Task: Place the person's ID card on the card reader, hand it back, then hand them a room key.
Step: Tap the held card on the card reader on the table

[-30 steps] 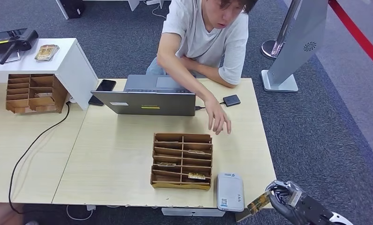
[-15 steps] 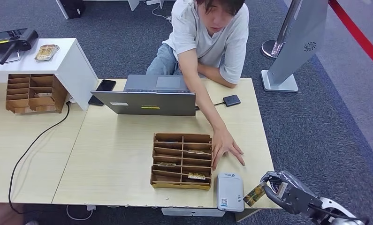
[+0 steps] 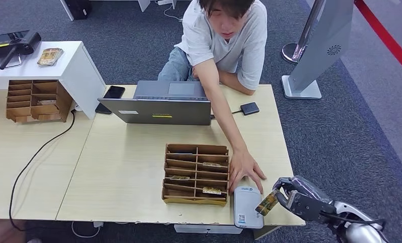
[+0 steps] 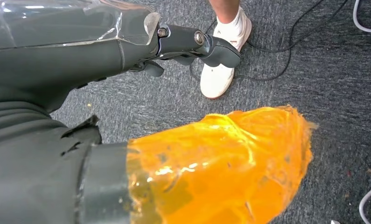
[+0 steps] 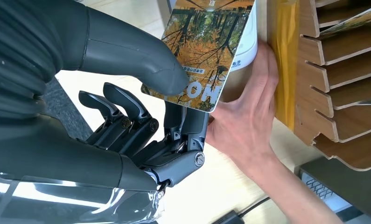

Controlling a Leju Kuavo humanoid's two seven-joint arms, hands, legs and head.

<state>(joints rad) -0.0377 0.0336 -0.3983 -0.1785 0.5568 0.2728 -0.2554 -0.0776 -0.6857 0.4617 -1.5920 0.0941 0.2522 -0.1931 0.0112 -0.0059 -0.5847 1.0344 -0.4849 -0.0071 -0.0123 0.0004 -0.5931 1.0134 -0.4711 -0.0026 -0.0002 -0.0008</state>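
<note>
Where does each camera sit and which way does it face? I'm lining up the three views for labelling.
Head view: high on the body, looking down at the table, person, reader; right hand holds the card.
Left wrist view: behind the left hand, facing the carpet and a person's shoe.
Right wrist view: behind the right hand, facing the card, reader, the person's hand.
Head and right wrist views share the card, reader, person's hand and wooden rack.

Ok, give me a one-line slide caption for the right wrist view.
Robot's right hand pinches a card printed with autumn trees above the white card reader, beside a person's hand.
</note>
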